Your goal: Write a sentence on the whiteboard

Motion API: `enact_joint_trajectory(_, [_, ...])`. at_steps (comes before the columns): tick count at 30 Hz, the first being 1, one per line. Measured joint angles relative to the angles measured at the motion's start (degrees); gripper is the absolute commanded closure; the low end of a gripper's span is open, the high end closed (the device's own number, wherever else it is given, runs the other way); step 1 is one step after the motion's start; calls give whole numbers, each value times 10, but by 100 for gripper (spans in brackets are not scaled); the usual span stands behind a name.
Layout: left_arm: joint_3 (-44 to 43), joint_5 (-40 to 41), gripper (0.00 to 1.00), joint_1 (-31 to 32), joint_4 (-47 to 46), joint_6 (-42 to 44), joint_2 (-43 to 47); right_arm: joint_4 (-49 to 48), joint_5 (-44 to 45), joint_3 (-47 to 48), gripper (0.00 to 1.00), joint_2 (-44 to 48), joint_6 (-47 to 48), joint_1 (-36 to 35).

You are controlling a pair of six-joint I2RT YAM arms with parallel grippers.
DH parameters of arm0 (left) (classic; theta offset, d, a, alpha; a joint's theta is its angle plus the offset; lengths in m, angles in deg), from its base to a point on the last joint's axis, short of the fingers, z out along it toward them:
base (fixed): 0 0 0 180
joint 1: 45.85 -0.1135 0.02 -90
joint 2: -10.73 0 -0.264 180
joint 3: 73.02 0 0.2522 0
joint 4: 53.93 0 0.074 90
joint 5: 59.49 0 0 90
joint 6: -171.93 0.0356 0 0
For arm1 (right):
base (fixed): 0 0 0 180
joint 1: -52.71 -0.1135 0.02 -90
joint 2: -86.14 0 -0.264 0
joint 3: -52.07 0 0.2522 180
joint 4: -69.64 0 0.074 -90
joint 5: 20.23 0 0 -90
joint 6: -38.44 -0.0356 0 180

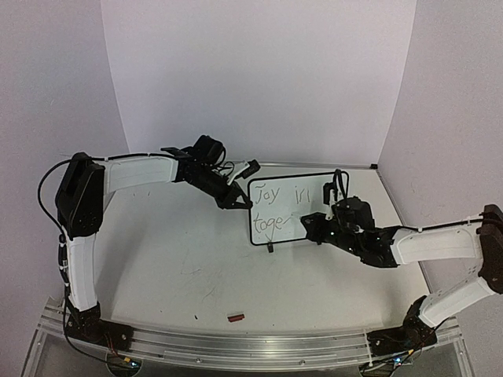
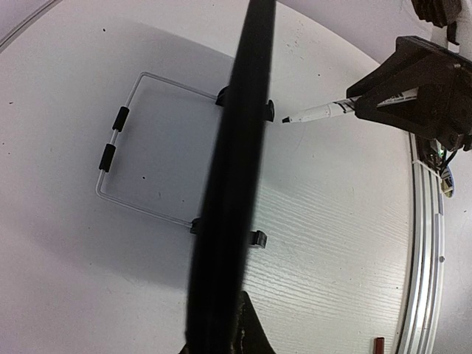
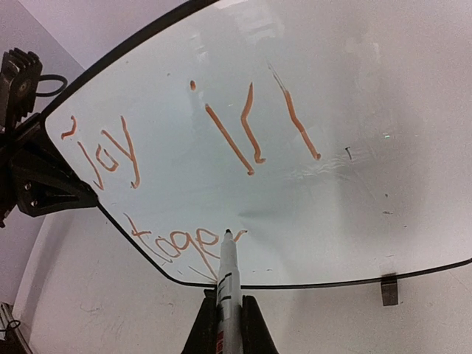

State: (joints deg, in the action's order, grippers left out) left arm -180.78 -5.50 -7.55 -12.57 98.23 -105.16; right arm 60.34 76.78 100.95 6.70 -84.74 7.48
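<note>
The whiteboard [image 1: 302, 206] stands upright at mid-table, and in the left wrist view only its black edge [image 2: 237, 162] shows. The sentence [image 3: 177, 147] reads "Joy in" with "toge" [image 3: 171, 242] below it. My left gripper [image 1: 237, 199] is shut on the board's left edge [image 3: 51, 147], and one finger [image 2: 254, 332] shows beside that edge. My right gripper [image 3: 228, 328] is shut on a white marker [image 3: 227, 276]. The marker's tip is a little short of the board just right of "toge". From the left wrist the marker [image 2: 317, 112] points at the board's face, held by the right gripper [image 2: 398, 88].
A wire stand [image 2: 118, 140] with black sleeves props the board from behind, and a black foot [image 3: 389, 289] sits under its lower edge. A small red piece [image 1: 235, 317] lies near the front metal rail [image 1: 251, 345]. White walls [image 1: 259, 78] close in the back and sides.
</note>
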Motion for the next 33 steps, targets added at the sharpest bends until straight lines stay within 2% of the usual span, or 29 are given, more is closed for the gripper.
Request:
enact_joint_trajectory(12, [0, 0, 100, 0, 0, 0, 0, 2, -14, 42, 100, -47, 14, 0])
enact_joint_trajectory(33, [0, 0, 100, 0, 0, 0, 0, 3, -4, 24, 100, -71, -15, -1])
